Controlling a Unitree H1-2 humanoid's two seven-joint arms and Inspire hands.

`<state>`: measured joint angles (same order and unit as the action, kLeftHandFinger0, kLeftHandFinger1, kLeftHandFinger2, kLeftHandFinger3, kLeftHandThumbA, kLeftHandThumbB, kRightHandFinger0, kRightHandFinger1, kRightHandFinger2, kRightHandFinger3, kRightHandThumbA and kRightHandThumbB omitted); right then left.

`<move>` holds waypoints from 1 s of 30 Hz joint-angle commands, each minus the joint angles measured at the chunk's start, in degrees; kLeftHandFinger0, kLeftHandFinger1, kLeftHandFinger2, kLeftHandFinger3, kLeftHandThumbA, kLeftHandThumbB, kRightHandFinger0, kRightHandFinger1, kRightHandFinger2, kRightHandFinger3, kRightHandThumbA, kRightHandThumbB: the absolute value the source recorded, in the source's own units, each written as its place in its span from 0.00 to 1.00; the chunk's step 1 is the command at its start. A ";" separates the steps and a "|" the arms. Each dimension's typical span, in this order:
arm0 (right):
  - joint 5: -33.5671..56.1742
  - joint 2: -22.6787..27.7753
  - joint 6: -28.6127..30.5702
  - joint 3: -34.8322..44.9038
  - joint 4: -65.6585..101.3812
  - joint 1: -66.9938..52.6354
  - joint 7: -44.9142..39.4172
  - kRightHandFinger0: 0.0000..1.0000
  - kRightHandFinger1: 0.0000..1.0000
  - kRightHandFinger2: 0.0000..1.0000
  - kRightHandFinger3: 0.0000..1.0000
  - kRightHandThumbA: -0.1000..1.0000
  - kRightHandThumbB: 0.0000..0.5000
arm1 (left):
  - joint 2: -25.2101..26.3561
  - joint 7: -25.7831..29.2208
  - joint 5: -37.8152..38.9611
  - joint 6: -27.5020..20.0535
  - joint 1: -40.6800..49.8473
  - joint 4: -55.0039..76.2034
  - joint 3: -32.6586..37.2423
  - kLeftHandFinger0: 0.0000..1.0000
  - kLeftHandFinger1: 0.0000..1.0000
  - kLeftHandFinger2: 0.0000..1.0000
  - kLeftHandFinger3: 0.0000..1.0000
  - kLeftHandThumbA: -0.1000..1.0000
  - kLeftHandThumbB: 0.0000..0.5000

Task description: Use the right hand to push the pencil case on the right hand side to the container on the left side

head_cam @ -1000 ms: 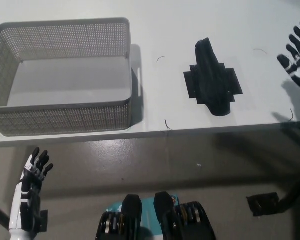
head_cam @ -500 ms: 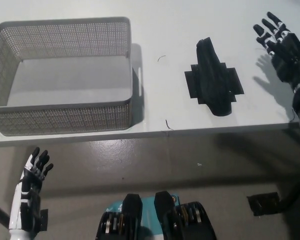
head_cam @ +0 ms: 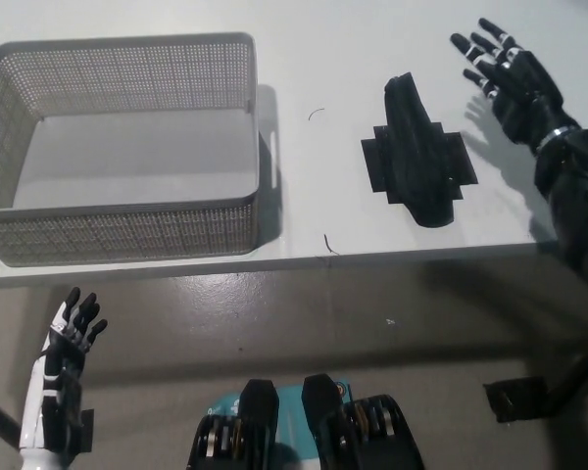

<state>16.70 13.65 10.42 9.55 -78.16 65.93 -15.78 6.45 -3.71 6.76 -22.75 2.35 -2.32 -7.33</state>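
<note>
The pencil case [head_cam: 417,157] lies on the white table [head_cam: 372,59], right of the middle and near the front edge, on top of a dark cross-shaped marking [head_cam: 463,162]. It is black and long, and its long axis runs roughly from the far side of the table toward the near edge, tilted a little so that the narrow far end sits slightly left of the wider near end. That means its long flank faces sideways, which suits a sideways push.

The right hand [head_cam: 514,80] hovers just to the right of the pencil case and somewhat farther back, apart from it, with its fingers spread and holding nothing. So the pencil case lies to the left of this hand and a bit nearer the front edge.

The container [head_cam: 260,186], a grey mesh basket with a handle slot in its left wall, stands well apart to the left of the pencil case, with bare table between them. The push would have to run leftward, and the right hand is on the correct side for it.

The left hand [head_cam: 69,338] rests low at the lower left, below the table edge, fingers loosely apart and empty.
</note>
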 commanded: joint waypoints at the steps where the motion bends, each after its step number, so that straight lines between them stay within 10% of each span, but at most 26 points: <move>1: -0.78 -0.90 2.44 0.38 -1.19 4.13 1.40 1.00 1.00 1.00 1.00 1.00 0.72 | 0.62 -0.52 1.53 -2.26 -0.57 1.69 -0.22 1.00 1.00 1.00 1.00 1.00 0.73; 9: -1.34 -2.70 3.21 0.14 -2.04 2.49 0.71 1.00 1.00 1.00 1.00 1.00 0.85 | 0.61 -0.51 1.70 -2.24 -1.04 2.37 -0.28 1.00 1.00 1.00 1.00 1.00 0.75; 30: -0.56 -6.44 5.09 2.76 -2.11 -2.92 0.09 1.00 1.00 1.00 1.00 1.00 0.76 | 1.06 -1.85 4.55 -2.40 -2.18 3.79 -0.23 1.00 1.00 1.00 1.00 1.00 0.81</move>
<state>15.94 8.12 12.86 11.68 -80.58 61.36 -15.34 6.52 -4.57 9.40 -22.83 0.90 -0.54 -7.31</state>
